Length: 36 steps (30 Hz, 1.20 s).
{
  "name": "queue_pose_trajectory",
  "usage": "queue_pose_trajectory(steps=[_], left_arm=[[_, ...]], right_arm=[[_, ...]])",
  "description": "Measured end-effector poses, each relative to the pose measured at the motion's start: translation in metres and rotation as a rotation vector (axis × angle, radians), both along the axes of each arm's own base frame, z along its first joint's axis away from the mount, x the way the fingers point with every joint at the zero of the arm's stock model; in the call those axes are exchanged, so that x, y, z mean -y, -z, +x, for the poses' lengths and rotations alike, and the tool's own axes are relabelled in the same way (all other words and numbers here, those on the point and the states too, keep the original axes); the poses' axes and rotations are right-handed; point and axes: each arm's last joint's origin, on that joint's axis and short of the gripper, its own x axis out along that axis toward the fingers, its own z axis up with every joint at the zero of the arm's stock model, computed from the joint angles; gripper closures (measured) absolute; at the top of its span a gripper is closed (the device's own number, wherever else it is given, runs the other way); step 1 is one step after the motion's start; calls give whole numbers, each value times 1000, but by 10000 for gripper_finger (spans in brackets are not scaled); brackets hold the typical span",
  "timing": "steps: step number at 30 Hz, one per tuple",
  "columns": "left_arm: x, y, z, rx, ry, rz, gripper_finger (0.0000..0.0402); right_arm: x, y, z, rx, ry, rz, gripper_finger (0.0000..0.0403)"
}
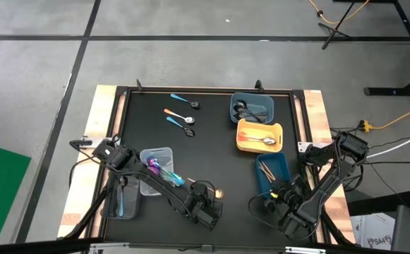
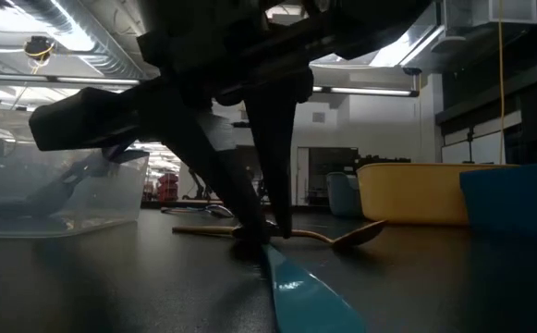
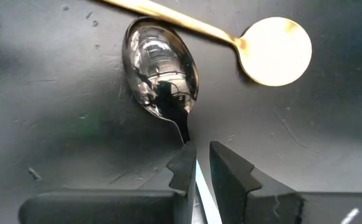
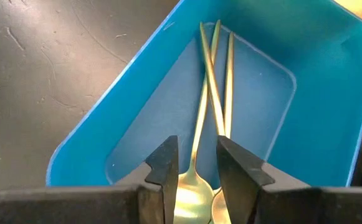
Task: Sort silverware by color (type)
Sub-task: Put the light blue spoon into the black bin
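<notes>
left arm's fingers pinch the teal-handled spoon on the table.

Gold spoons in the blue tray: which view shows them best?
Right wrist view: the gold spoons fill it, lying in the blue tray. High view shows them as thin streaks. Low view shows only the tray's wall. Left wrist view misses them.

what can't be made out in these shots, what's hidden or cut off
- Left wrist view: the teal handle held in the left tool runs off the picture's edge between the fingers.
- Left wrist view: the gold spoon has its handle end cut off by the edge.
- Right wrist view: the gold spoons' bowls are partly hidden behind the right tool.
- High view: the clear tray is partly covered by the left arm.
</notes>
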Motion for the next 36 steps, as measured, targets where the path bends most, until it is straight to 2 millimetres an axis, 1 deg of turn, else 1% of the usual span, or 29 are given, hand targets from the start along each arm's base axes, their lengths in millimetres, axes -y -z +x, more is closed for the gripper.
queue_pose_trajectory(steps=[8, 17, 27, 36], left_arm=[[0, -1, 0, -1, 1, -5, 361], [7, -2, -4, 1, 7, -2, 361], [7, -25, -5, -48, 6, 36, 360], [7, -17, -7, -64, 1, 39, 360]], right_arm=[[0, 0, 0, 0, 0, 0, 301], [0, 0, 0, 1, -1, -1, 301], [0, 0, 0, 1, -1, -2, 301], [0, 0, 0, 1, -1, -1, 301]])
